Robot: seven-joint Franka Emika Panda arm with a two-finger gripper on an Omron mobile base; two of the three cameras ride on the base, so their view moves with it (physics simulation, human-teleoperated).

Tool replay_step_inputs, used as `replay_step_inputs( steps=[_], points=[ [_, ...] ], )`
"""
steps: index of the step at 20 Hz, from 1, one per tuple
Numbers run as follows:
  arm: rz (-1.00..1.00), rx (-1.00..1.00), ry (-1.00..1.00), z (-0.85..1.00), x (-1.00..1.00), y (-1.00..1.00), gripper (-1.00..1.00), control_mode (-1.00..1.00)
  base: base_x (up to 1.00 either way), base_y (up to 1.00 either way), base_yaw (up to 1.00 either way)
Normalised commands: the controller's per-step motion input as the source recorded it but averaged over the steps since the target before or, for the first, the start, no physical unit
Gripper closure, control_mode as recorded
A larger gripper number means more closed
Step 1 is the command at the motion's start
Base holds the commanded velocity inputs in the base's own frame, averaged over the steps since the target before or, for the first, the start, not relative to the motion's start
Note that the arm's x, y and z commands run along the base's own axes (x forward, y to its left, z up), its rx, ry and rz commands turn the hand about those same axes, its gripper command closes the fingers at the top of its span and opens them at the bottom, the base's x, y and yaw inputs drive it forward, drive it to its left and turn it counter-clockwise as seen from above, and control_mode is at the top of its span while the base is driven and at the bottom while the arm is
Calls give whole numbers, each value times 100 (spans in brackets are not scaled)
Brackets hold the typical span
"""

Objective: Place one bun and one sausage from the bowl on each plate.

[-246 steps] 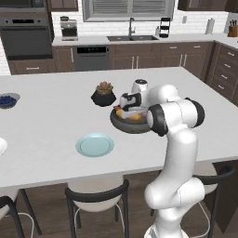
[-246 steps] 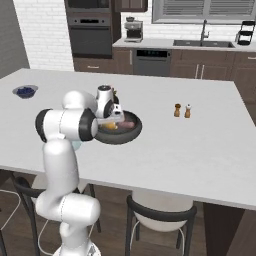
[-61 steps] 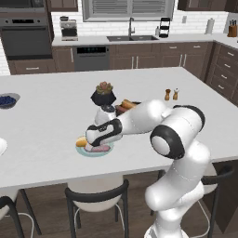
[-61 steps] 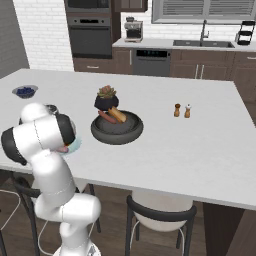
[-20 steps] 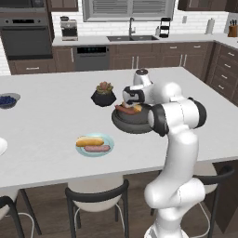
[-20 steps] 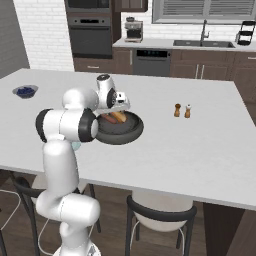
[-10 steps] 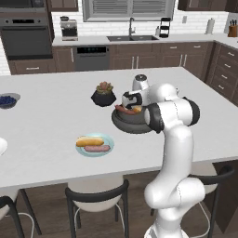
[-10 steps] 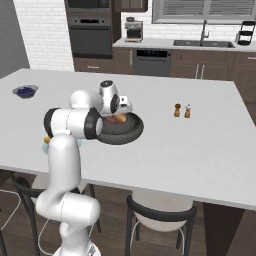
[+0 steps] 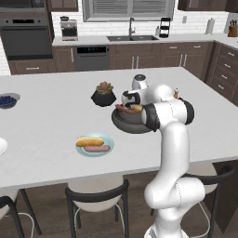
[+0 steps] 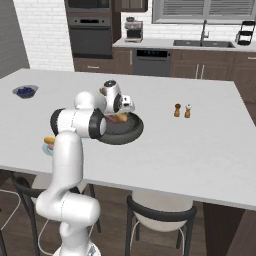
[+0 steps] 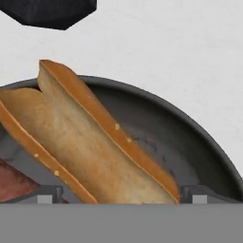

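One broad white table carries everything. Near its middle sits the bowl, wide, shallow and dark grey, holding a split golden-brown bun and a reddish sausage at the bun's 8 o'clock. At the bowl's 8 o'clock, well apart, lies the pale blue-green plate, already bearing one bun and one sausage side by side. A sliver of the white plate shows at the table's 9 o'clock edge. The hand hangs low over the bowl; its tips straddle the bun's end, spread wide, contact unclear.
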Motion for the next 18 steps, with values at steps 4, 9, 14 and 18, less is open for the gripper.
replay_step_inputs(
  steps=[4, 9, 14, 18],
  points=[
    [0, 0, -4, -4, -3, -18, -100, -100, 0, 0, 0],
    [5, -4, 0, -59, -1, -5, -100, -100, 0, 0, 0],
    [6, -4, 0, -62, 0, -2, -100, -100, 0, 0, 0],
    [1, 0, 0, -17, 1, -1, -100, -100, 0, 0, 0]
  ],
)
